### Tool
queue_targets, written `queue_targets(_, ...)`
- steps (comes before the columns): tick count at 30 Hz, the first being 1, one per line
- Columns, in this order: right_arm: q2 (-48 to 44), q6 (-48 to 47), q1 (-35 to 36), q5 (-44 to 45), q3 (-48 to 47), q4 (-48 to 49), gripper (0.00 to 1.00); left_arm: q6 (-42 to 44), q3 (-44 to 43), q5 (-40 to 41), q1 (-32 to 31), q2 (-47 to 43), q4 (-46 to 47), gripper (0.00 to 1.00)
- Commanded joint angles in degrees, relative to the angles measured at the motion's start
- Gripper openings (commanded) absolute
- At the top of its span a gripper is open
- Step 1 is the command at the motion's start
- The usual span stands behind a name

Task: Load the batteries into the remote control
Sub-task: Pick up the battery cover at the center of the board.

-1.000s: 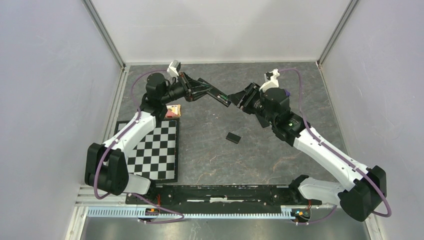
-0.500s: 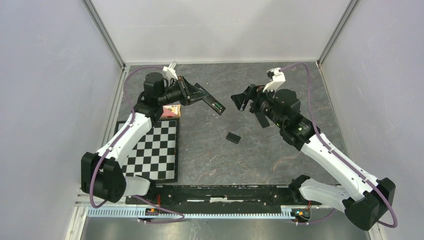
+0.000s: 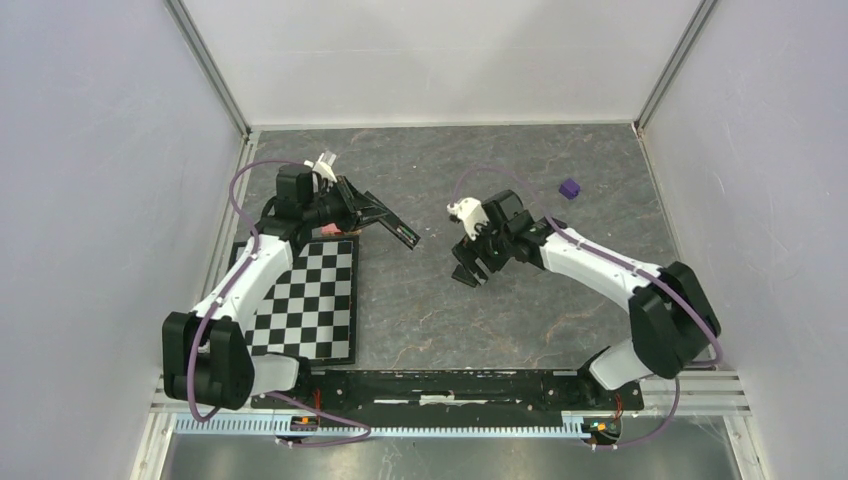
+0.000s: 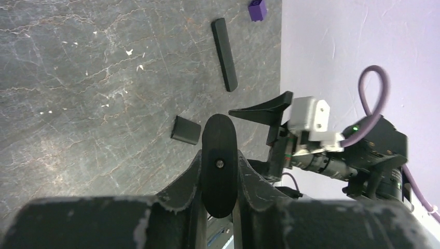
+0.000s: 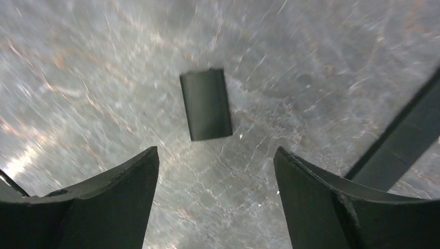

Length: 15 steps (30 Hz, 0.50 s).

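Observation:
My left gripper (image 3: 366, 212) is shut on the black remote control (image 3: 392, 225), which sticks out to the right above the table. In the left wrist view its rounded end (image 4: 219, 161) is clamped between the fingers. The small black cover (image 3: 466, 277) lies on the table, and my open, empty right gripper (image 3: 470, 262) hovers right over it. In the right wrist view the cover (image 5: 206, 104) lies just beyond the spread gripper (image 5: 215, 153). A twin black remote (image 4: 224, 54) lies flat farther off. No orange or blue battery shows.
A checkerboard mat (image 3: 310, 300) lies at the left, under the left arm. A small purple cube (image 3: 569, 188) sits at the back right. A black bar (image 5: 410, 135), likely the twin remote, runs past the right finger. Grey walls close in the table.
My left gripper has drawn back to the left and nearer, carrying the remote. My right arm has swung away from it and down over the cover, uncovering the purple cube.

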<state>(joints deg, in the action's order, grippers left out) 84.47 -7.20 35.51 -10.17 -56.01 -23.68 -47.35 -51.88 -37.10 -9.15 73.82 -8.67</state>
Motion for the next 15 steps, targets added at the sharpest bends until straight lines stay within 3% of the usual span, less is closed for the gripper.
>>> queue_targets(1,3.5,-10.5,0.6,-3.3,-0.5,-5.5,0.87,4.5,-0.3,-1.0,0.7,0.5,-1.1,0.02)
queue_targets(6,8.1,-12.9,3.5,-1.3,-1.9,-6.4,0.89,4.8,-0.7,-1.5,0.9,1.7,-1.3,0.02)
queue_targets(15,12.8,-12.4,6.1,5.8,-3.0,-3.3,0.78,5.2,-1.2,-2.3,1.1,3.2,-1.2,0.02)
